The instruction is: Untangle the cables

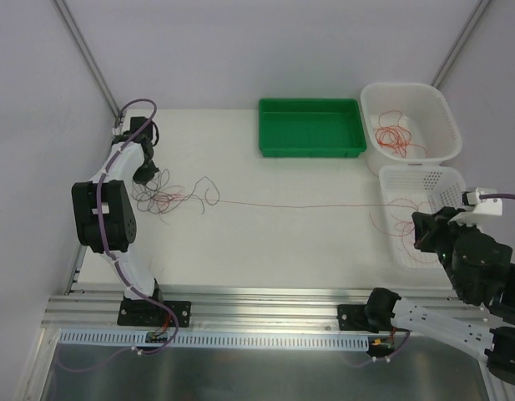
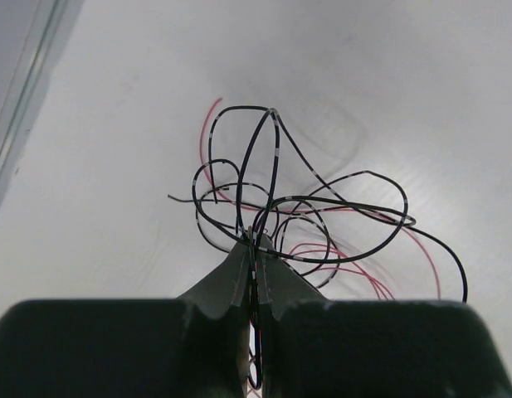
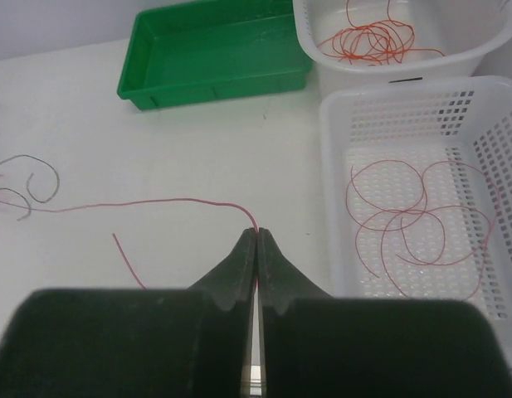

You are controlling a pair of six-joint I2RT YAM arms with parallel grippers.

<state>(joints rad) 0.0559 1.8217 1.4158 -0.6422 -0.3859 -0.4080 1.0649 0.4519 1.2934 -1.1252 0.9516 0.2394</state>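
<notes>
On the white table [image 1: 265, 242], walled by pale grey panels [image 1: 257, 50], the left gripper [image 2: 254, 240] at nine o'clock pinched dark loops of the cables [image 1: 161, 198], tangled beside it. One red strand [image 1: 299, 205] ran nearly straight toward three o'clock, where the right gripper [image 3: 256, 235] was clamped on it beside the near white basket [image 1: 407, 171]. The green tray [image 1: 311, 129] sat at twelve and the far basket [image 1: 407, 86] at two o'clock.
</notes>
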